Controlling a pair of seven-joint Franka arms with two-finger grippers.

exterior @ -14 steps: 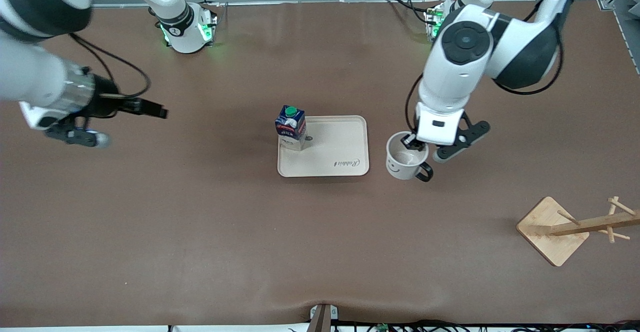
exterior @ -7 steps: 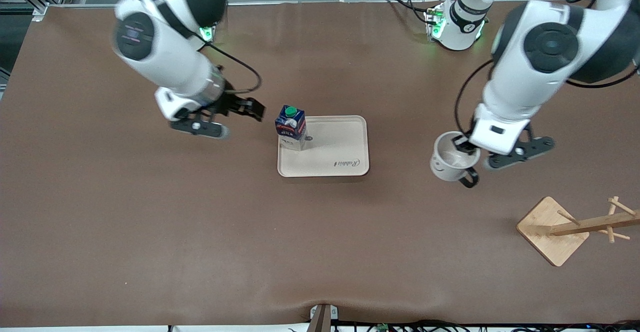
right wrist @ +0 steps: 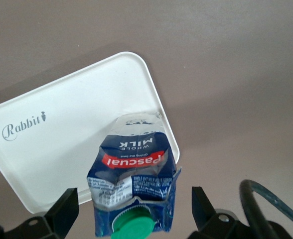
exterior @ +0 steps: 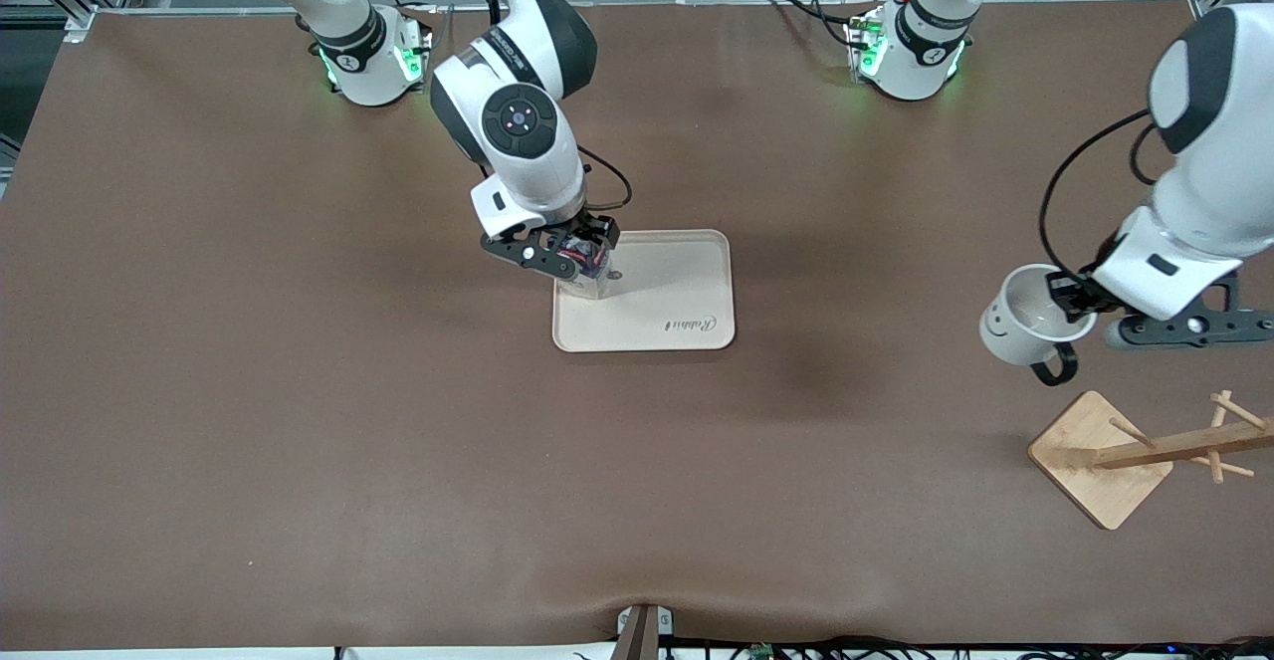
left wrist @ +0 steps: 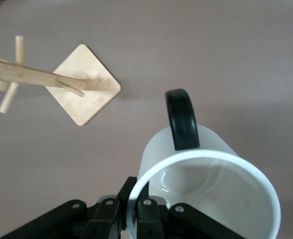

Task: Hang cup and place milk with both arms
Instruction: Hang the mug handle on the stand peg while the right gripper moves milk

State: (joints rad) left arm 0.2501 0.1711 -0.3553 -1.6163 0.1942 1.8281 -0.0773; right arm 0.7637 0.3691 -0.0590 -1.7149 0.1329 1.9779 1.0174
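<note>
On tray (exterior: pixel 687 287) edge, milk (exterior: pixel 589 277), cup (exterior: pixel 1020 327) aloft

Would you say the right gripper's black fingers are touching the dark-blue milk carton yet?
Apart. In the right wrist view the fingers stand open on either side of the dark-blue milk carton, with pale tray and table showing in the gaps.

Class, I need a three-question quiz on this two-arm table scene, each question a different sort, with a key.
1. True or false: the cup already hangs on the wooden rack.
2. The milk stands on: A) bare table B) the tray C) the rack.
3. Fill in: the left gripper grips the cup by its ____.

Key: 1 false, the cup is held in the air near the rack. 2 B, between the right gripper's open jaws. 3 rim.
</note>
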